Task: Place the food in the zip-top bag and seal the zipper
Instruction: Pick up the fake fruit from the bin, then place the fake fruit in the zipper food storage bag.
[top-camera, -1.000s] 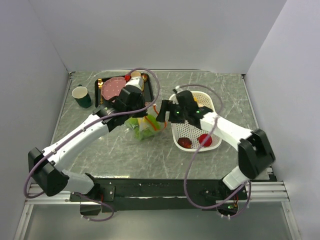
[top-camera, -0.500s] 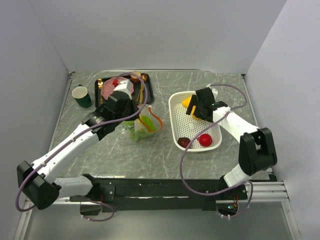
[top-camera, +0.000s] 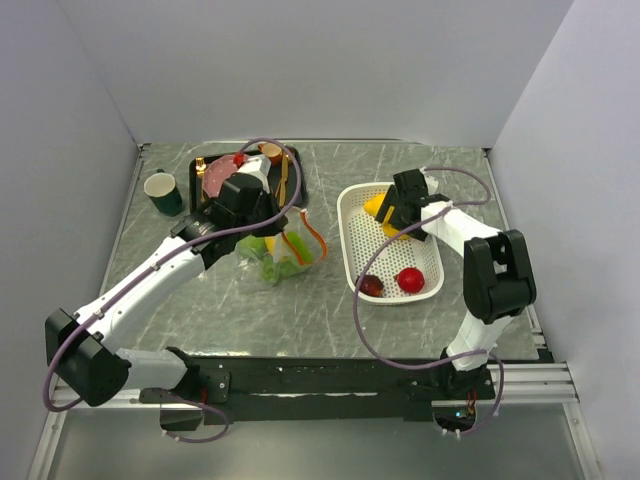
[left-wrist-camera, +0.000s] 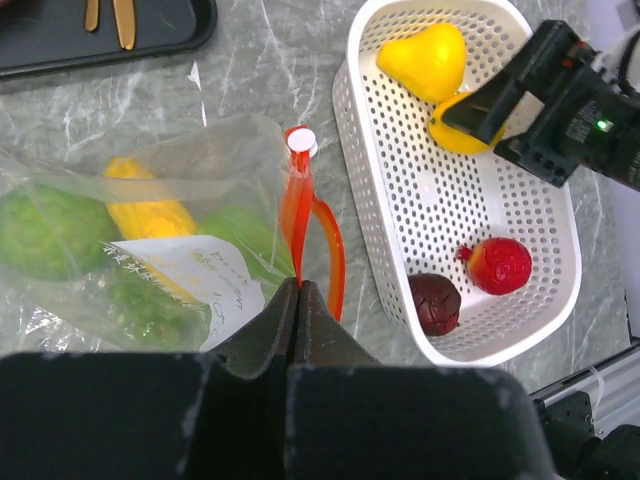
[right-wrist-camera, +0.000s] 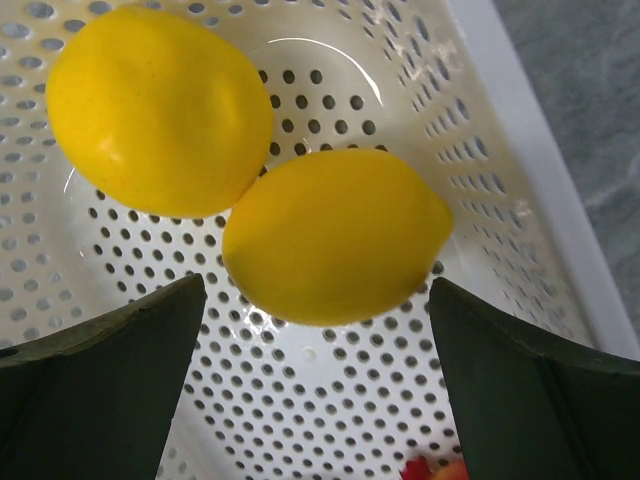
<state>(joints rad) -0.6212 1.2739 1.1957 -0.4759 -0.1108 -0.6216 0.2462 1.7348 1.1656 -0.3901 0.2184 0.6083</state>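
The clear zip-top bag (left-wrist-camera: 150, 240) lies on the table with yellow corn (left-wrist-camera: 150, 212) and green pieces (left-wrist-camera: 45, 232) inside. My left gripper (left-wrist-camera: 297, 285) is shut on the bag's orange-red zipper (left-wrist-camera: 295, 225) and holds the mouth up; the bag also shows in the top view (top-camera: 285, 250). My right gripper (right-wrist-camera: 318, 300) is open over the white basket (right-wrist-camera: 500, 150), its jaws either side of a yellow lemon (right-wrist-camera: 335, 235), apart from it. A yellow pear (right-wrist-camera: 160, 110) touches it. A red piece (left-wrist-camera: 498, 265) and a dark purple piece (left-wrist-camera: 435, 303) lie in the basket.
A black tray (top-camera: 215, 195) with a pink plate (top-camera: 222, 178) and gold cutlery (top-camera: 284, 172) stands at the back left. A dark green cup (top-camera: 163, 192) stands at the far left. Grey walls close in the table.
My right gripper has gone from the bag's mouth to the far end of the basket over the lemon and the pear. My left arm shifted a little while still holding the zipper.
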